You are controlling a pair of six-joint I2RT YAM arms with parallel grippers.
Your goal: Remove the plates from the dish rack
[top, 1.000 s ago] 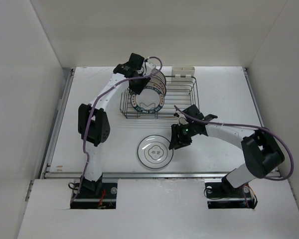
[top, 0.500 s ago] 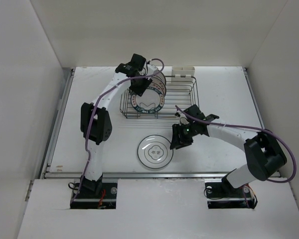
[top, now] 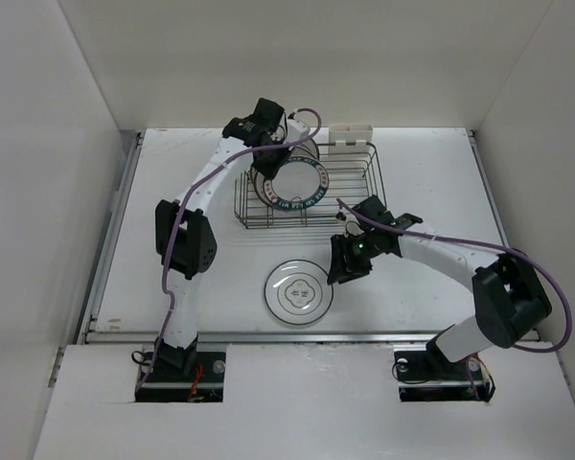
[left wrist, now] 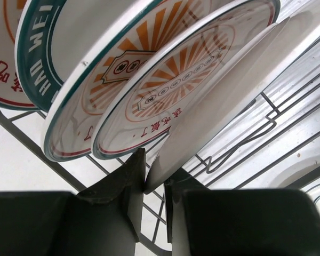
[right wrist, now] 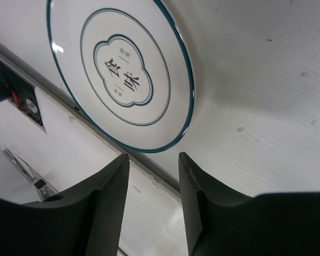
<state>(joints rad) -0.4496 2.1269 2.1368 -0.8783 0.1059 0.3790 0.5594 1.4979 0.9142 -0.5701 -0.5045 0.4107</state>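
The rack (top: 350, 196) sits on the table (top: 172, 192) near the far edge, about midway between the left and right edges. A cream holder (top: 353, 139) is on its far side. Several plates (top: 297, 184) stand on edge in its left half. The one that shows best from above faces the near edge and has a dark teal band round its rim.

The left tool (top: 268, 163) reaches down over that left half and pinches the rim of the held plate (left wrist: 224, 101). Its fingers (left wrist: 129, 181) are pressed against either side of the thin edge (only the plain white back of this plate faces the wrist camera). Just beside the held plate, two sunburst plates (left wrist: 170, 96) lean the same way, each with an orange rayed centre. Past them is the rim of another plate with a teal lettered band. Rack wires show below and to the right of the held plate.

A flat plate (top: 298, 291) lies on the table close to the near edge, about midway along it. It is white with a thin teal rim line and a lobed teal emblem with characters in the middle. The right tool (top: 348, 261) is just beside this plate's right rim, between it and the rack. Its fingers (right wrist: 104, 202) are spread, and only the table and the plate's edge show beyond the gap.
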